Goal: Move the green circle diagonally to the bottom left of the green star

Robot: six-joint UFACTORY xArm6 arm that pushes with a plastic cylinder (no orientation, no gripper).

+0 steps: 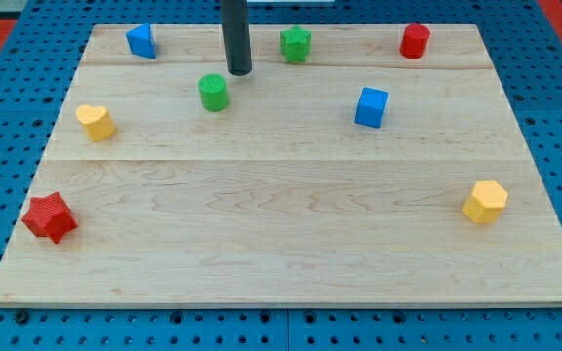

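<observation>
The green circle [214, 93] stands on the wooden board [291, 214], toward the view's top left of centre. The green star [296, 45] sits near the view's top edge, up and to the right of the circle. My tip [239, 71] is just above and to the right of the green circle, a small gap apart from it, and to the left of the green star. The rod rises straight up out of the view's top.
A blue block [141, 40] is at the top left, a red cylinder [415, 41] at the top right. A yellow heart [96, 121] and a red star [49, 217] are on the left. A blue cube [371, 106] is right of centre, a yellow hexagon [485, 202] at the right.
</observation>
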